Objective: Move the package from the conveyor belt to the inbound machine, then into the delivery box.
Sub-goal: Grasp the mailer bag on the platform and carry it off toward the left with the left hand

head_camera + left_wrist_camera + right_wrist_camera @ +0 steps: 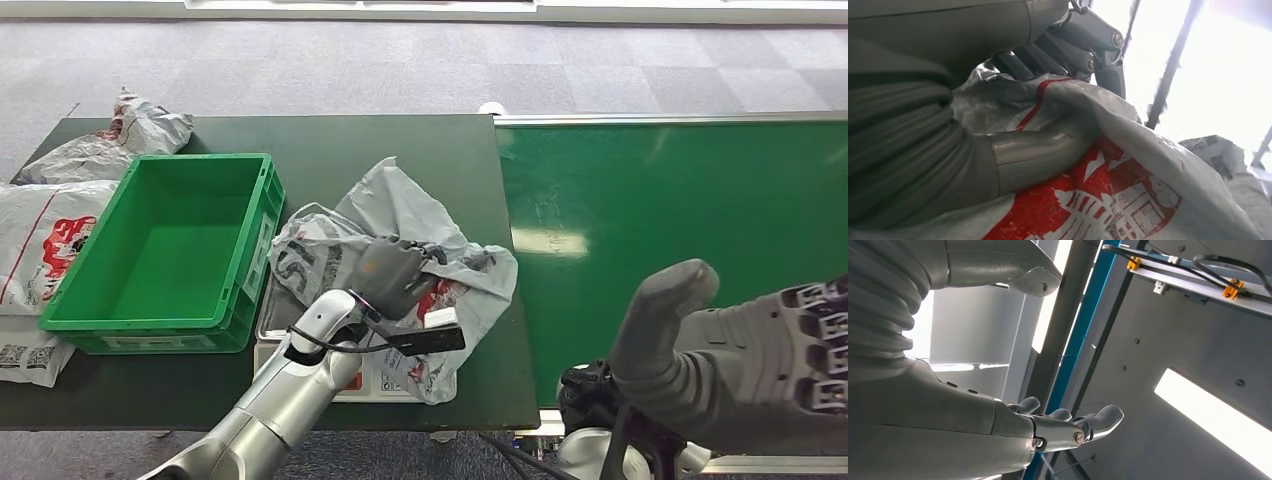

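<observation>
A crumpled grey package with red print lies on the flat inbound machine, just right of the green delivery box. My left hand lies on top of the package and grips it. In the left wrist view the thumb presses into the plastic while the dark fingers curl over a fold. The green conveyor belt on the right carries nothing. My right hand is raised near the belt's front edge, fingers spread and holding nothing.
Other printed mail bags and a crumpled grey one lie left of and behind the green box on the dark table. The box itself is empty. Grey carpet lies beyond the table.
</observation>
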